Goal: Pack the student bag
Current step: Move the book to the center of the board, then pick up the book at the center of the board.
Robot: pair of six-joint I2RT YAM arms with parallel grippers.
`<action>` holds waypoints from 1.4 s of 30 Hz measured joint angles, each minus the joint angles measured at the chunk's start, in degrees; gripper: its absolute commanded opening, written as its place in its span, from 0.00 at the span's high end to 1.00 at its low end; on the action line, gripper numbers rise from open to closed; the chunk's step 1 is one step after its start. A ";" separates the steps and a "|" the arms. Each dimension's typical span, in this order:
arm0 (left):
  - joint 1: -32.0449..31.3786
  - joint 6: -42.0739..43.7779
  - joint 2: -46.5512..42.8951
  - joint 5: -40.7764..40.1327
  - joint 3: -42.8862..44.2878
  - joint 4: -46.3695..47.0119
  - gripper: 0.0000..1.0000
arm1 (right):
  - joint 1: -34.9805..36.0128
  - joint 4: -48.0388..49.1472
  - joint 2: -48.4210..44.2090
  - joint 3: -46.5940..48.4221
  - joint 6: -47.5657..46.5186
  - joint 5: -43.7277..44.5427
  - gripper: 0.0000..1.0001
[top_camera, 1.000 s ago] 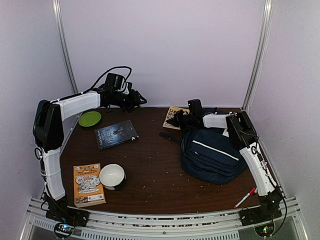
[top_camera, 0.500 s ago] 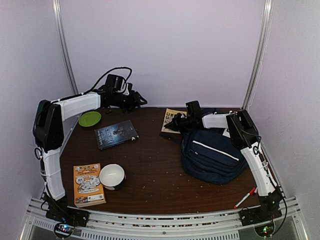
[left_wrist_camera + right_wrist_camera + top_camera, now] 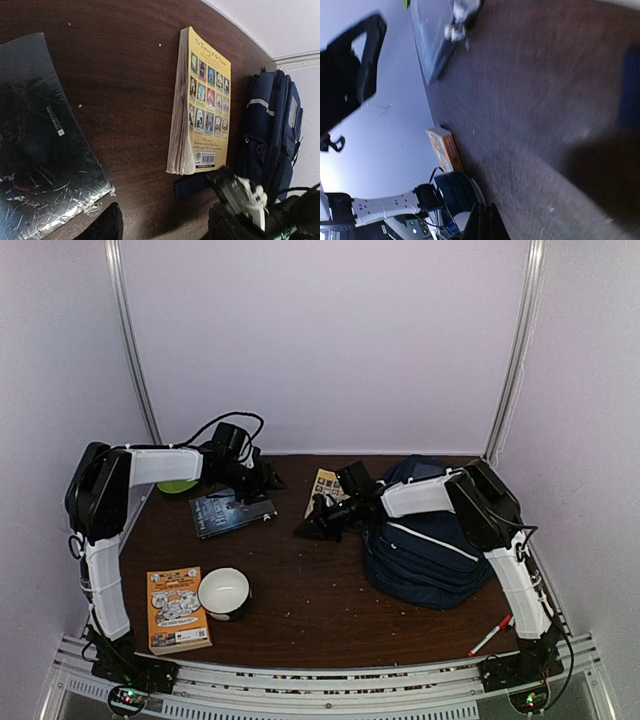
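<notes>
Tabletop point(image 3: 320, 590) is dark wood w/ stuff spread all over. Biggest thing: the student bag point(image 3: 425, 545), navy w/ white stripes, slumped on the right side toward the far edge. Can't see an open mouth on it from any view.

Right gripper point(image 3: 303, 530) reaches left, low over the middle of the tabletop, jaws fully closed. A blue strap end point(image 3: 191, 186) lies by the yellow book, clear of the jaws.

Left gripper point(image 3: 265, 480) hangs over the far left, jaws apart, nothing in them afaict. Dark book point(image 3: 232, 512) is right below it, and the yellow book point(image 3: 207, 107) lies between it and the bag.

Near left: orange book point(image 3: 177, 610) w/ a white bowl point(image 3: 224, 592) just beside it. Green plate point(image 3: 178, 486) far left, red marker point(image 3: 490, 636) near right.

Worries imo: both arms crowd around the yellow book, so they could clip each other. If the strap gets caught, a tug could drag or tip the bag. The dark cover looks glossy, so it could slip from a grip.
</notes>
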 measured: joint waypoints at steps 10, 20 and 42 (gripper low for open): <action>-0.02 5.14 2.08 0.87 2.62 0.02 0.29 | 1.16 -15.52 -16.02 -2.54 -23.65 8.59 0.30; -1.95 6.97 12.39 0.68 17.81 -0.70 0.34 | -11.78 -24.35 -16.87 1.90 -31.45 26.69 0.26; -6.12 3.80 25.62 0.96 30.49 -12.11 0.76 | -9.60 -26.71 -2.36 10.27 -21.05 24.87 0.00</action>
